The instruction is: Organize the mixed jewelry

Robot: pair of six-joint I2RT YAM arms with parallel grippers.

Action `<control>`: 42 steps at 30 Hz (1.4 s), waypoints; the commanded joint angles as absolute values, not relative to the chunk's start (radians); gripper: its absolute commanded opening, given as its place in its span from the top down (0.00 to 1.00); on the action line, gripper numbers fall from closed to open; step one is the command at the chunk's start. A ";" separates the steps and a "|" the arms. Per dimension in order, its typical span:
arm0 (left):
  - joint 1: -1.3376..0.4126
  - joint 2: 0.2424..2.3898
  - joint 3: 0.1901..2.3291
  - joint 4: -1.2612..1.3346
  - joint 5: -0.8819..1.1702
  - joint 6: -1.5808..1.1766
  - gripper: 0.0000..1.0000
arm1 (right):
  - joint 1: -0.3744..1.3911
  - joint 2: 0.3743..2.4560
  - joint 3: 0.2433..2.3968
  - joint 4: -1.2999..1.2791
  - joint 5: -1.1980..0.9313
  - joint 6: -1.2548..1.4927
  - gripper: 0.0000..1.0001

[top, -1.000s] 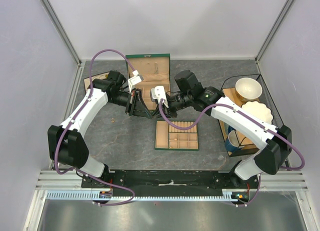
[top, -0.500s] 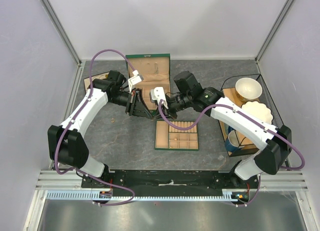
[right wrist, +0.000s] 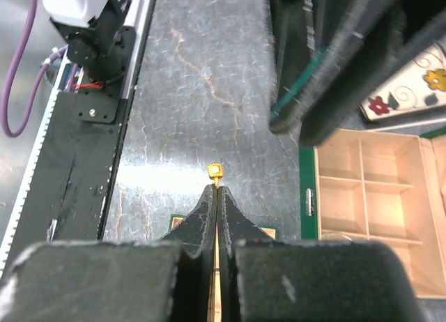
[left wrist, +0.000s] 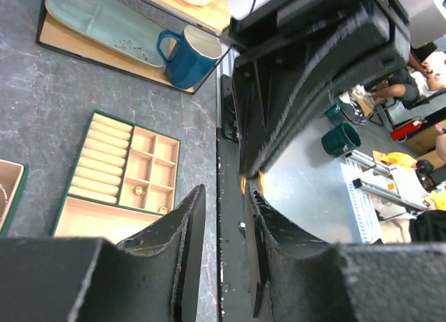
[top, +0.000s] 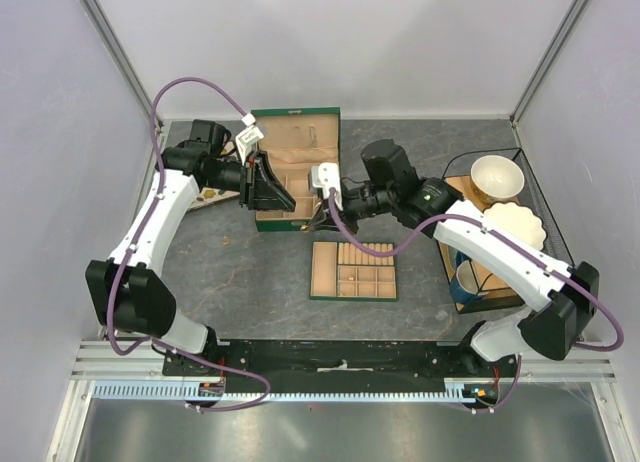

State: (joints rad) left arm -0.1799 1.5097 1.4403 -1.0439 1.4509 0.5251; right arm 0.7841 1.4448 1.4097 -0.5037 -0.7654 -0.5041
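Note:
My right gripper point(right wrist: 217, 189) is shut on a tiny gold-coloured stud point(right wrist: 215, 171), which sticks out past the fingertips above the grey table. In the top view this gripper point(top: 323, 218) hangs just off the front edge of the green jewelry box point(top: 300, 147). My left gripper point(left wrist: 224, 196) is open and empty; in the top view it point(top: 268, 188) is over the box's left side. The tan divided tray point(top: 325, 270) lies in front of the box, with two small gold pieces point(left wrist: 138, 190) in its compartments. I cannot make out the silvery bangle.
A blue mug point(left wrist: 185, 57) and a teal dish point(left wrist: 97, 19) sit in a wire-edged rack point(top: 520, 152) at the right with two cream bowls point(top: 497, 174). A floral plate point(right wrist: 411, 92) lies left of the box. White walls enclose the table.
My left arm has swung back and left, carrying its gripper up over the box's left side. My right gripper has barely moved.

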 commanded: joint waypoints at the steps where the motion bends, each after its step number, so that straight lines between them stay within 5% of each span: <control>1: -0.170 1.413 1.389 -0.727 1.462 0.324 0.64 | 0.718 1.378 1.367 -0.329 -0.761 -0.313 1.00; 6: -0.172 1.231 1.113 -0.134 1.318 -0.110 0.63 | 0.626 1.373 1.371 -0.183 -0.768 -0.140 1.00; 13: -0.213 1.187 1.092 -0.005 1.171 -0.175 0.61 | 0.543 1.402 1.384 0.042 -0.816 0.142 1.00; 19: -0.222 1.204 0.968 0.477 1.032 -0.506 0.61 | 0.503 1.425 1.326 0.315 -0.882 0.401 1.00; 42: -0.311 1.278 0.914 0.900 0.907 -0.822 0.68 | 0.477 1.436 1.190 0.609 -0.859 0.630 1.00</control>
